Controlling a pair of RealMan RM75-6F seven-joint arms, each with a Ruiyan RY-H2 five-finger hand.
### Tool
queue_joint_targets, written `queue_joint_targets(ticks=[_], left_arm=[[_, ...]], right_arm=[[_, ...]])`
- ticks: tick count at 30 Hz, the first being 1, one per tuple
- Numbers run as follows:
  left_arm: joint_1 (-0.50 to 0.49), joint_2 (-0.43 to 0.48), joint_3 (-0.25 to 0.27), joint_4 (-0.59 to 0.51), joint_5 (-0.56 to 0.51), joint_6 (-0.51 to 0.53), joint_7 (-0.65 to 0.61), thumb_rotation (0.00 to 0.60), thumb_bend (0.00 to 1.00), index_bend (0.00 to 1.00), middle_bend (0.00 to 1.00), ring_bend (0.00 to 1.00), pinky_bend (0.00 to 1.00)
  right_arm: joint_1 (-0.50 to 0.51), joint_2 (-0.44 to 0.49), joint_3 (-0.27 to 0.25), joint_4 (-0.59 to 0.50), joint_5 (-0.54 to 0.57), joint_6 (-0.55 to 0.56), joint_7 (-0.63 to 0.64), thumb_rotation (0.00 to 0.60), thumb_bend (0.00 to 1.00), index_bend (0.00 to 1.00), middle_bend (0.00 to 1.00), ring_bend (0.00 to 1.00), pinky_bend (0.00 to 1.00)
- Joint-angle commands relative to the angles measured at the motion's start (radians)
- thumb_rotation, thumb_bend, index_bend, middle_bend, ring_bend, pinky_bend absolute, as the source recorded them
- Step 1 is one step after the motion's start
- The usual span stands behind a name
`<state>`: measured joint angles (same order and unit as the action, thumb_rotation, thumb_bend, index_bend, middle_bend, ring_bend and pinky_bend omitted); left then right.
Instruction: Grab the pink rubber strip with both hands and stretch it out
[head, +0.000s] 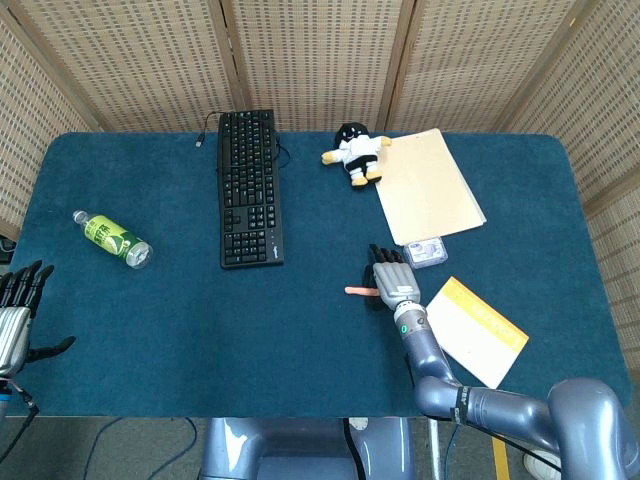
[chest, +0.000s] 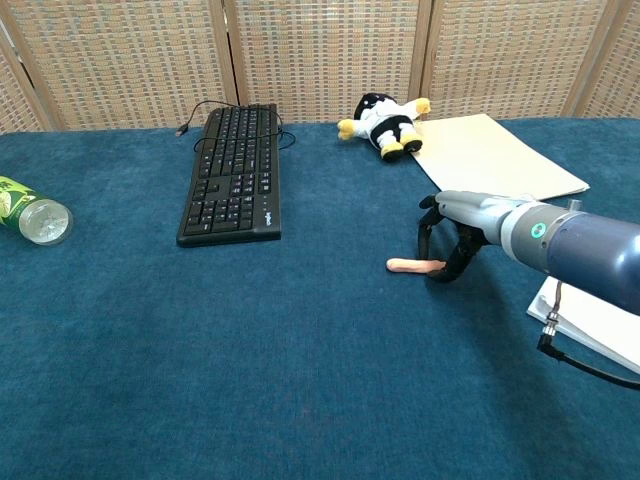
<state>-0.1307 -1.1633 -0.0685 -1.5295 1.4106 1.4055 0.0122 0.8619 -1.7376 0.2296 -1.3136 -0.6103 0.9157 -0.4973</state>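
The pink rubber strip (head: 357, 291) lies flat on the blue table cover, right of centre; the chest view shows the strip (chest: 412, 265) pointing left from under my right hand. That right hand (head: 392, 281) arches over the strip's right end with its fingers (chest: 437, 232) spread and pointing down, tips at the cloth beside the strip. I see no closed grip on the strip. My left hand (head: 17, 312) hangs at the lower left edge of the head view, off the table, fingers apart and holding nothing.
A black keyboard (head: 248, 186) lies at the back centre, a plush toy (head: 354, 153) beside a tan folder (head: 429, 186). A small card case (head: 424, 252) and a yellow booklet (head: 476, 331) lie right of my right hand. A green bottle (head: 112, 238) rests far left.
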Motion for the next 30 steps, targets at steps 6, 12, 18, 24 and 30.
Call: queue_joint_targets(ticks=[6,12,18,24,30], left_arm=[[0.0,0.0,0.001,0.0,0.0,0.0,0.002,0.6,0.0,0.0,0.0,0.0,0.0],[0.0,0.0,0.0,0.0,-0.002,-0.001,-0.002,0.6,0.0,0.0,0.0,0.0,0.0],[-0.001,0.002,-0.002,0.002,-0.006,-0.004,-0.007,0.6,0.0,0.0,0.0,0.0,0.0],[-0.002,0.002,-0.001,0.003,-0.006,-0.007,-0.009,0.6,0.0,0.0,0.0,0.0,0.0],[-0.003,0.001,0.0,0.004,-0.007,-0.01,-0.011,0.6,0.0,0.0,0.0,0.0,0.0]], right_arm=[[0.0,-0.01,0.007,0.002,0.009,-0.014,0.012,0.6,0.47,0.52,0.0,0.0,0.0],[0.005,-0.028,0.018,0.018,0.018,-0.009,0.012,0.6,0.47,0.52,0.0,0.0,0.0],[0.008,-0.042,0.023,0.036,0.024,0.0,0.004,0.6,0.52,0.54,0.0,0.0,0.0],[0.007,-0.043,0.028,0.031,0.024,0.003,0.0,0.6,0.58,0.6,0.03,0.0,0.0],[-0.003,-0.007,0.056,-0.042,0.013,-0.006,0.04,0.6,0.59,0.63,0.06,0.0,0.0]])
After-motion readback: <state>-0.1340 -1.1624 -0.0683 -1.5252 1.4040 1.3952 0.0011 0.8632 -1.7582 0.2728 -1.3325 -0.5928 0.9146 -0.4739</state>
